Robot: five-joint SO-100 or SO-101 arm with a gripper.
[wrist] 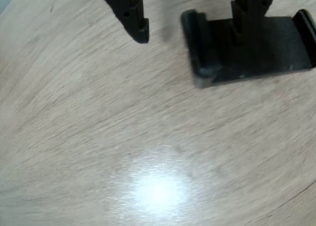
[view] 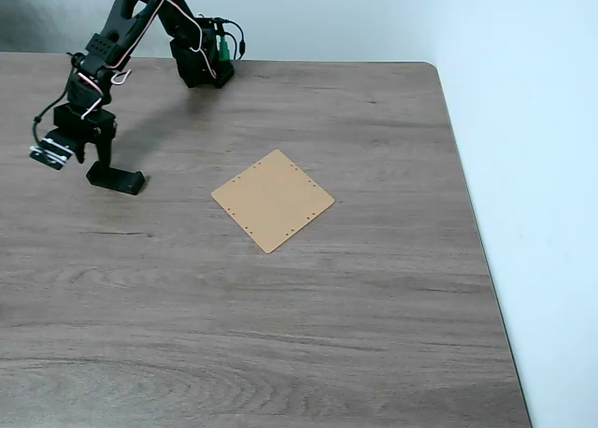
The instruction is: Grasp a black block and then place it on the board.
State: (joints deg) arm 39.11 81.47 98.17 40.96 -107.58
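We see the gripper (view: 101,162) low over the table (view: 374,306) at the left of the fixed view, jaws spread apart, nothing clamped. The black block (view: 118,178) lies on the tabletop right under it, well apart from the board (view: 273,200), which sits flat near the table's middle, turned like a diamond. Bare wood grain lies between block and board, nothing in the way. In the wrist view one finger (wrist: 129,14) hangs over bare table left of the block (wrist: 247,53), while the other finger (wrist: 249,11) is over the block's flat middle; we cannot tell if it touches. The arm's base (view: 201,59) stands at the table's far edge against the wall (view: 523,120).
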